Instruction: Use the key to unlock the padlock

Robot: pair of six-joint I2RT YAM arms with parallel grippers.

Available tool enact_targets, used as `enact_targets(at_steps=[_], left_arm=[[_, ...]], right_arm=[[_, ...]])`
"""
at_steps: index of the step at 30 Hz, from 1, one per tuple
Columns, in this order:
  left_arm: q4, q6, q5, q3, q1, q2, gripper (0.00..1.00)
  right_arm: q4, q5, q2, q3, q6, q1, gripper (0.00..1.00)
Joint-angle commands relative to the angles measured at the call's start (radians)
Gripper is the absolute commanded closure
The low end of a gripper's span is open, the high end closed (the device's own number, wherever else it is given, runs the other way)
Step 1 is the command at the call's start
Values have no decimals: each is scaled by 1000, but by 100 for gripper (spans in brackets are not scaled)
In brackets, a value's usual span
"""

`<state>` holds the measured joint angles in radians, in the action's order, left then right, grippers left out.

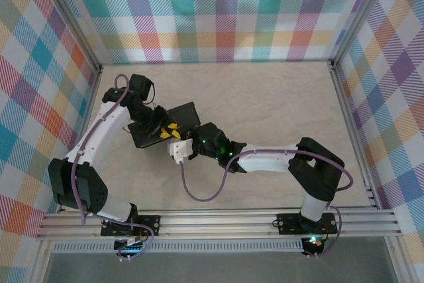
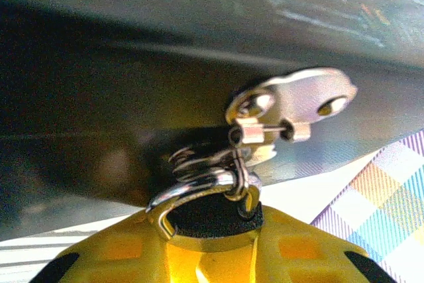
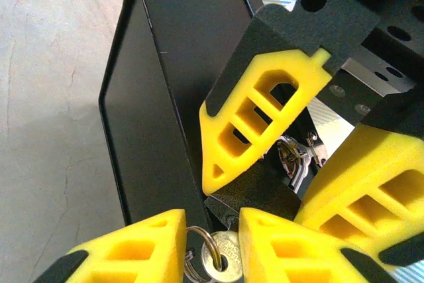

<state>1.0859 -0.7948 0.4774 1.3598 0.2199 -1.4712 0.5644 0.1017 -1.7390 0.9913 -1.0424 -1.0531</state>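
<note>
We find the left gripper (image 2: 212, 250) clamped on the padlock (image 2: 213, 220), against the dark box (image 3: 152, 97). The right gripper (image 3: 212, 246) is partly open around the key (image 3: 226, 262).

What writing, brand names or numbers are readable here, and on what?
None can be read. The black box is plain, the silver metal piece is blurred, and the visible part of the key shows no legible stamp.
</note>
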Motion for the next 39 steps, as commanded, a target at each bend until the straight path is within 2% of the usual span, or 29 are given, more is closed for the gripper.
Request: enact_targets(at_steps=[1, 9, 11, 14, 18, 26, 29, 39], left_arm=[[4, 19, 67, 51, -5, 48, 100], [-4, 18, 72, 48, -5, 44, 100], [-3, 17, 70, 51, -5, 42, 100], [0, 20, 64, 56, -5, 37, 100], [1, 19, 61, 52, -5, 32, 100], [-6, 14, 69, 55, -5, 27, 100], [-8, 13, 68, 50, -5, 28, 100], [-15, 9, 70, 50, -5, 20, 100]], right_arm=[[25, 54, -22, 7, -19, 28, 73], [49, 61, 1, -14, 34, 59, 81], [55, 60, -2, -19, 32, 58, 80], [59, 54, 5, -36, 32, 60, 72], [59, 56, 17, -44, 32, 65, 71], [59, 57, 6, -37, 46, 74, 76], [59, 39, 13, -34, 67, 73, 75], [106, 35, 6, 3, 52, 9, 75]])
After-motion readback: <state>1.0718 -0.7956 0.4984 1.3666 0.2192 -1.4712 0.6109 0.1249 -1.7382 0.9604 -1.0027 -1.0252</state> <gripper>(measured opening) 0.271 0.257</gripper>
